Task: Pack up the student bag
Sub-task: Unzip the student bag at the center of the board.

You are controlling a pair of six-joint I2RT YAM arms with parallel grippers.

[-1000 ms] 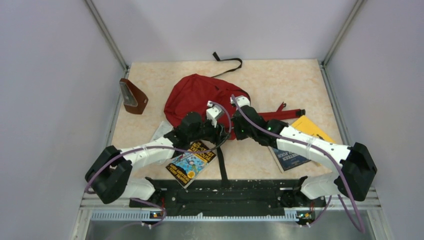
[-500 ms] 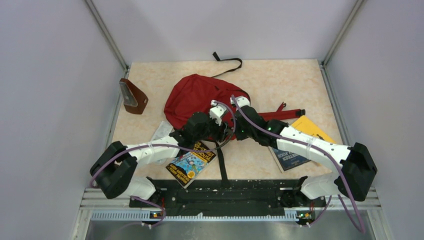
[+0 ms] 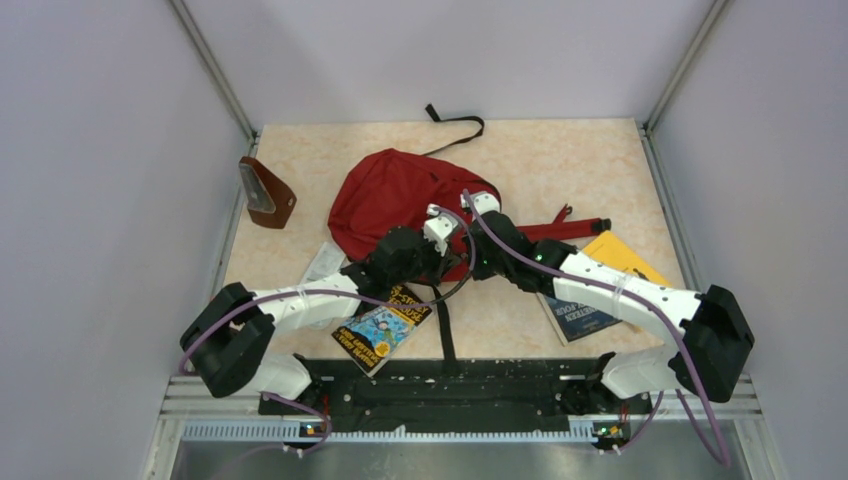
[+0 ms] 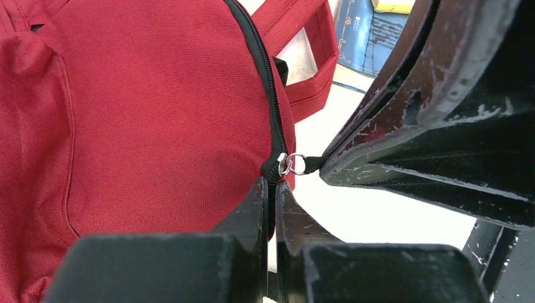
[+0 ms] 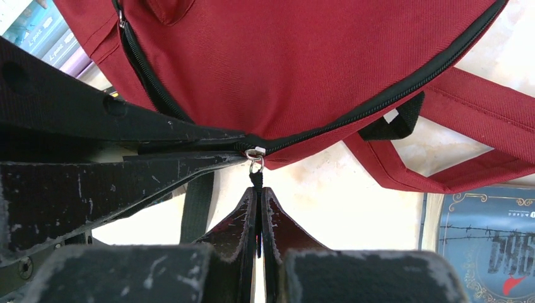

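The dark-red student bag (image 3: pixel 390 195) lies flat mid-table with its black zipper (image 4: pixel 268 82) closed along the near edge. My left gripper (image 3: pixel 445 262) (image 4: pixel 272 186) is shut, pinching the bag's zipper band just below the metal slider ring (image 4: pixel 291 164). My right gripper (image 3: pixel 466 260) (image 5: pixel 258 189) comes in from the right and is shut on the black zipper pull tab (image 5: pixel 255 177) hanging from that ring. The two grippers' tips almost touch at the bag's near right corner. The bag (image 5: pixel 315 57) fills the top of the right wrist view.
A brown pouch (image 3: pixel 266 193) stands at the far left. A colourful book (image 3: pixel 385 325) lies under the left arm. A blue book (image 3: pixel 580 315) and a yellow one (image 3: pixel 625 255) lie under the right arm. Black straps (image 3: pixel 455 125) trail beyond and in front of the bag.
My left gripper has slid forward and right to the bag's near edge and closed on the zipper band. The right arm has stayed put, shut on the pull tab.
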